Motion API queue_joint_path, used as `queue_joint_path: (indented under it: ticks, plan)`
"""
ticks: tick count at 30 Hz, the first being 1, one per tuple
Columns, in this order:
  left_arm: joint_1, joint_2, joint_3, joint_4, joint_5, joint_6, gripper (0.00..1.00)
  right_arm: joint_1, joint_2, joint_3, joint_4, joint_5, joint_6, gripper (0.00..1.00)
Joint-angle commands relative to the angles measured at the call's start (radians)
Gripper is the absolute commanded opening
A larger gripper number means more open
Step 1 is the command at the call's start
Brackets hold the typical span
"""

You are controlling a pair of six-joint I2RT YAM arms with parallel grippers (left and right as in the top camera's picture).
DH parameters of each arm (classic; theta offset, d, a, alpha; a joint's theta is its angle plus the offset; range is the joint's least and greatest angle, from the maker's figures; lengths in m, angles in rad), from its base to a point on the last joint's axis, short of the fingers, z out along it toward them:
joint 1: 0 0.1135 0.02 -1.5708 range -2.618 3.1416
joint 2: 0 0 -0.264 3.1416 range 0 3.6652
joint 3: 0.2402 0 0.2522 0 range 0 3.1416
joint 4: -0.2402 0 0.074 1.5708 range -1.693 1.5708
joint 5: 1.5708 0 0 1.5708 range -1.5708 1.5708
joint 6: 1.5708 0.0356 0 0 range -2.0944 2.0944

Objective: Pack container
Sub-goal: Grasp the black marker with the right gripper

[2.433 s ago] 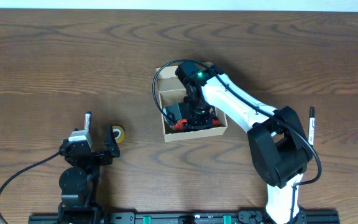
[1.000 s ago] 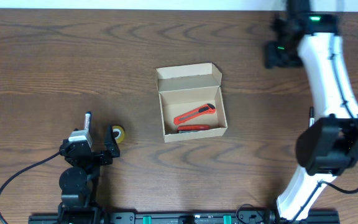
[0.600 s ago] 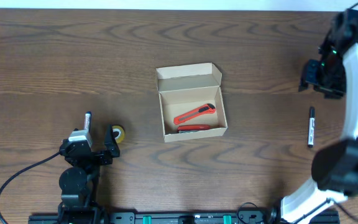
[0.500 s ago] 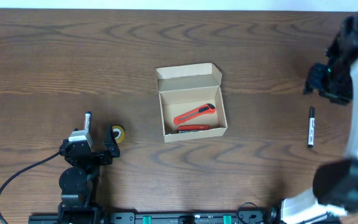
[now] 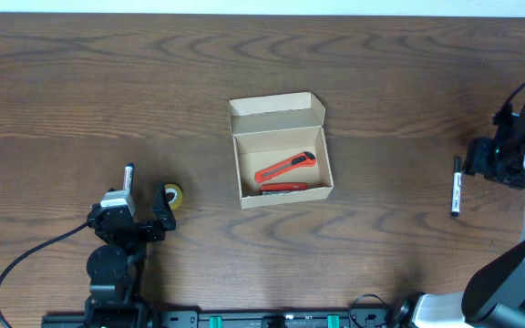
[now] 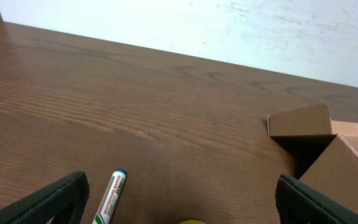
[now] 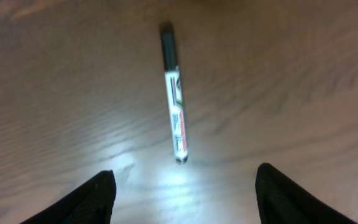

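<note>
Open cardboard box point(image 5: 276, 116) holding red utility knife point(image 5: 285, 167), right tool point(image 7: 185, 180) spread near black-capped marker point(image 7: 174, 93) on bench point(image 5: 108, 91), left tool point(image 6: 182, 186) spread near blue-capped marker point(image 6: 110, 198)

one container point(image 5: 276, 107), two red cutters point(image 5: 285, 167) point(image 5: 283, 187), two markers point(image 5: 128, 176) point(image 5: 456, 185), one tape roll point(image 5: 173, 195)

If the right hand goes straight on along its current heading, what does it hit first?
Probably the marker, centred ahead of the open right hand; depth is unclear, possibly bare table first.

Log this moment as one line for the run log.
container open, red cutter inside | right pincer open near black marker | left pincer open by blue-capped marker
</note>
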Motion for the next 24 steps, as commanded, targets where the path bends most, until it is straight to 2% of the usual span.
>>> queue_joint_path:
  ticks: [1, 6, 12, 24]
  plan:
    - [0.006, 0.001, -0.027, -0.029, 0.015, -0.011, 0.95, -0.011, -0.001, -0.04, 0.063, -0.008, -0.12, 0.65]
    - [0.006, 0.001, -0.027, -0.029, 0.015, -0.011, 0.95, -0.012, 0.031, -0.091, 0.153, -0.008, -0.116, 0.68]
    - [0.006, 0.001, -0.027, -0.029, 0.015, -0.011, 0.95, -0.012, 0.117, -0.109, 0.174, -0.009, -0.11, 0.68]
    - [0.006, 0.001, -0.027, -0.029, 0.015, -0.011, 0.95, -0.011, 0.266, -0.109, 0.211, -0.019, -0.083, 0.74]
